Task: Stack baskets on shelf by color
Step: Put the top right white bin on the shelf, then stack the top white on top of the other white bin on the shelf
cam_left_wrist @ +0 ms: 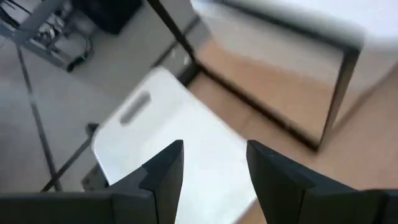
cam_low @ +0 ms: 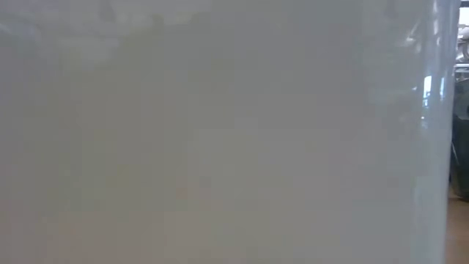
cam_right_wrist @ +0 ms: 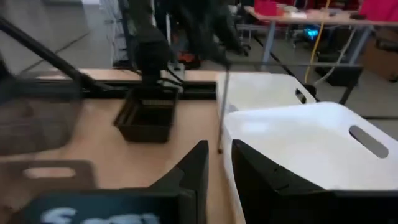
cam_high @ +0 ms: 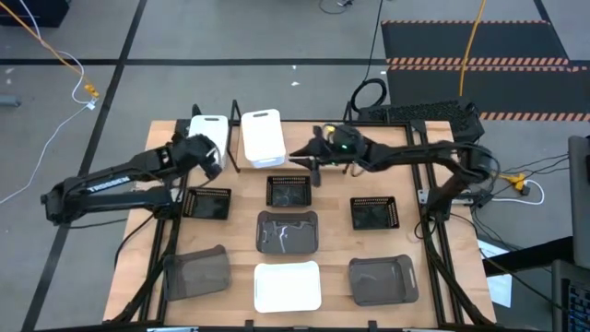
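Two white baskets are at the table's far edge. One [cam_high: 263, 138] rests on the shelf [cam_left_wrist: 339, 74]; the other [cam_high: 210, 131] lies on the table to the shelf's left. My left gripper [cam_high: 201, 153] [cam_left_wrist: 214, 168] hovers open over that left basket [cam_left_wrist: 186, 130]. My right gripper [cam_high: 300, 155] [cam_right_wrist: 219, 162] is nearly shut just to the right of the shelf basket [cam_right_wrist: 311, 143]. Three black mesh baskets [cam_high: 289, 191], three grey baskets [cam_high: 287, 231] and a third white basket [cam_high: 287, 286] sit flat on the table. My right gripper is clear of the white basket's side wall [cam_right_wrist: 227, 134], on the side toward the table's right. Both fingers are outside the basket. It comes nearly level from the table's right. The basket sits upright on the shelf.
The shelf's black posts [cam_right_wrist: 221, 106] stand between the two far white baskets. The low view is filled by a white basket wall [cam_low: 220, 132]. The black mesh baskets [cam_high: 207, 203] [cam_high: 373, 213] line the middle row, and the grey baskets [cam_high: 196, 272] [cam_high: 381, 279] the near row.
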Controlling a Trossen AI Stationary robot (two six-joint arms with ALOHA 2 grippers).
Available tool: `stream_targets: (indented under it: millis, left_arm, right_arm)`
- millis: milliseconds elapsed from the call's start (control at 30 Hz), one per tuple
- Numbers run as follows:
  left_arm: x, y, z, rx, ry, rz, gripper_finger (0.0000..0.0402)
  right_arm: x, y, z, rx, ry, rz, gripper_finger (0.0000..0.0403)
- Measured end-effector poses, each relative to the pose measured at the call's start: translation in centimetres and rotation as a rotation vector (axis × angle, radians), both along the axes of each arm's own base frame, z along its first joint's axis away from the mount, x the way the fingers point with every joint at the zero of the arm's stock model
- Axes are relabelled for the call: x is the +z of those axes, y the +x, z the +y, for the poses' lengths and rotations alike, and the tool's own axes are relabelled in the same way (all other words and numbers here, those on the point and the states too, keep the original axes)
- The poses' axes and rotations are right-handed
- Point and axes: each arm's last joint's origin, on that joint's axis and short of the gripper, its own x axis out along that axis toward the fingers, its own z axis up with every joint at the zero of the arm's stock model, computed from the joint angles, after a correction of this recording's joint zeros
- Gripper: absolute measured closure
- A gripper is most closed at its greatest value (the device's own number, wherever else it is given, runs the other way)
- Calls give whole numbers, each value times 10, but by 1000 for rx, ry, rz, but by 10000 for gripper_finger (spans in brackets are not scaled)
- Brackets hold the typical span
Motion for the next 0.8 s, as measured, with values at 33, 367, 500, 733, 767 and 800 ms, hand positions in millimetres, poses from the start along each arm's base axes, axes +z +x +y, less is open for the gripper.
stream_targets:
  millis: [33,367,500,733,767,800]
  left_arm:
    - [-4,2,1,-12,-13,25,222]
    - [-27,12,24,-52,-155,166,222]
    - [-34,13,32,-130,-238,190,222]
    - [-40,10,38,-143,-268,250,222]
    - [-40,10,38,-143,-270,254,222]
    - [-40,9,37,-142,-273,258,222]
  right_arm:
    - [4,-8,4,3,-6,-28,339]
    - [29,-67,20,-12,-75,-223,339]
    - [28,-78,23,-14,-93,-223,339]
    - [27,-84,22,-28,-96,-221,339]
    - [27,-84,22,-27,-94,-217,339]
    - [27,-84,22,-28,-94,-216,339]
